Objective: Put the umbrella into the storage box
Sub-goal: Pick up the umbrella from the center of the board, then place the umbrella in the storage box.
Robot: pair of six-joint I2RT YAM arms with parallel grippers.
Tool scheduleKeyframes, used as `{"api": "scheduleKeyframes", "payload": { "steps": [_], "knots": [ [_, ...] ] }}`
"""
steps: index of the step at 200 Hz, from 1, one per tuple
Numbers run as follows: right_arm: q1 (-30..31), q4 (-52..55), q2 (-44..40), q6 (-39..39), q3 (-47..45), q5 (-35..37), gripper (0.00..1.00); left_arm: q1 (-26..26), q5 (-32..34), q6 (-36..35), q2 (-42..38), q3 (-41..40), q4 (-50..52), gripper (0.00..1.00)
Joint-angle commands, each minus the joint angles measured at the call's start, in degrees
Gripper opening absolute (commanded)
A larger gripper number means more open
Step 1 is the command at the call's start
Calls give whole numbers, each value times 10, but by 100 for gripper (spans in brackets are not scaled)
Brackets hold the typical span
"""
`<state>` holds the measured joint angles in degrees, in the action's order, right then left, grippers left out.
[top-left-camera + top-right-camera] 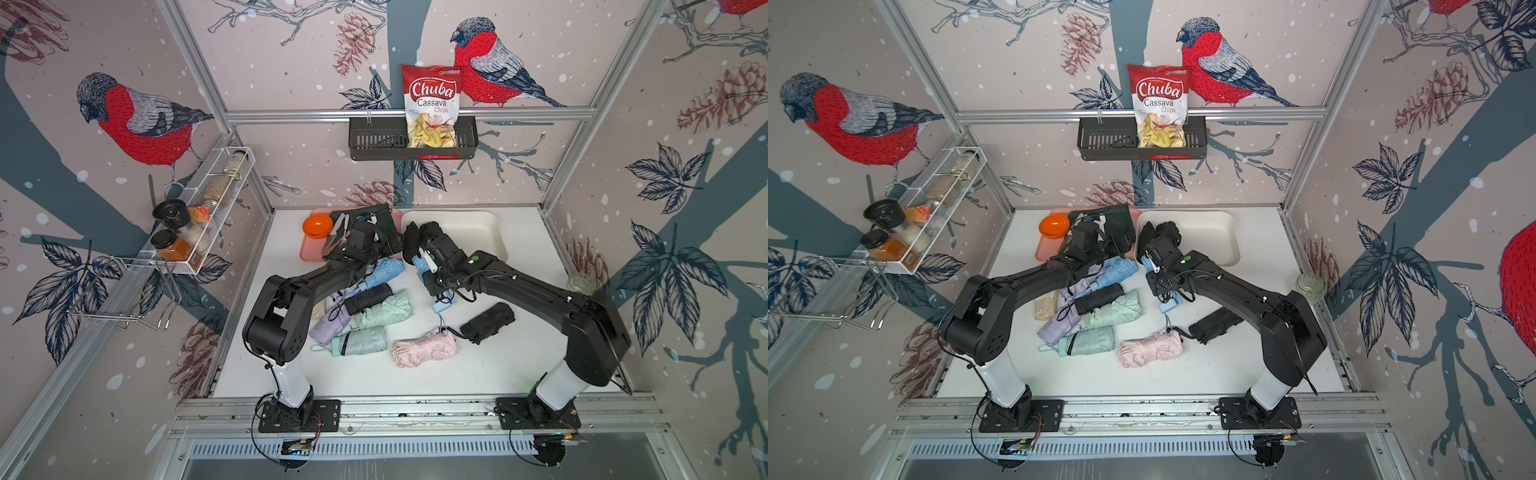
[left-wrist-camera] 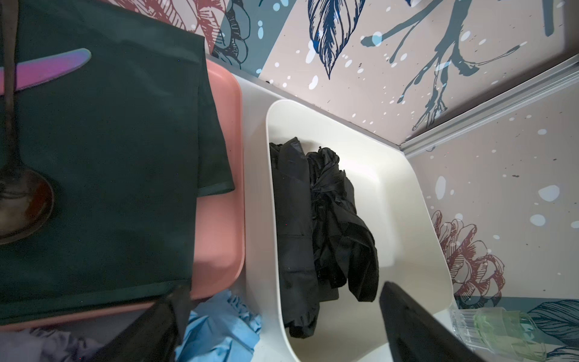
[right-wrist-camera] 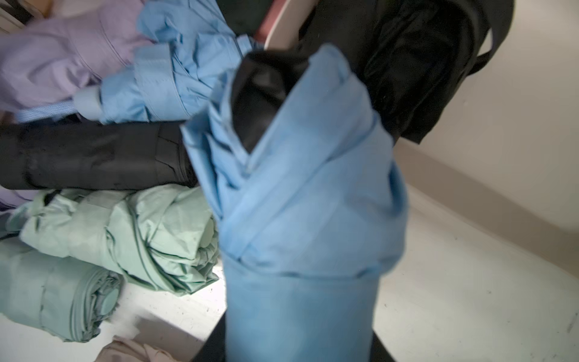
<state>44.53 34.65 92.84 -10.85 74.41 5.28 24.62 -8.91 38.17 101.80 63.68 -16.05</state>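
Closest to the right wrist camera, a blue umbrella (image 3: 307,194) is seen, folded, with a black lining showing at its far end. It is gripped around its body by the right tool (image 1: 424,261), whose jaws are closed on it. This umbrella is held just outside the storage box (image 1: 469,232), beside the corner of the box that faces the pink tray (image 2: 219,219); it is not inside the box. Whether it is lifted from the tabletop (image 1: 498,365) cannot be told. Two black umbrellas (image 2: 329,219) are lying inside the storage box, against its wall on the tray side. The left tool (image 2: 282,301) is held over the pink tray, just beside the storage box, with its jaws wide apart and nothing between them. More folded umbrellas (image 1: 382,309), lilac, mint, black and pink, are spread on the tabletop in front of the storage box.
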Motion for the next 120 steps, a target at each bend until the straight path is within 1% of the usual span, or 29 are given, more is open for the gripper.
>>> {"api": "scheduleKeyframes", "payload": {
  "steps": [1,21,51,84,120],
  "knots": [
    [-11,-16,-23,-17,21,7,33,-1,3,3,-9,-5,-23,98],
    [-43,-34,-36,-28,35,11,33,-1,2,3,-9,-9,-26,98],
    [-108,-66,-27,-36,53,-10,33,-1,-11,8,-7,-11,-30,98],
    [-162,-82,21,-22,95,-18,32,-1,-38,17,-1,-15,-46,95],
    [-207,-78,103,-11,158,-29,32,-1,-63,28,9,-17,-64,93]
  ]
}}
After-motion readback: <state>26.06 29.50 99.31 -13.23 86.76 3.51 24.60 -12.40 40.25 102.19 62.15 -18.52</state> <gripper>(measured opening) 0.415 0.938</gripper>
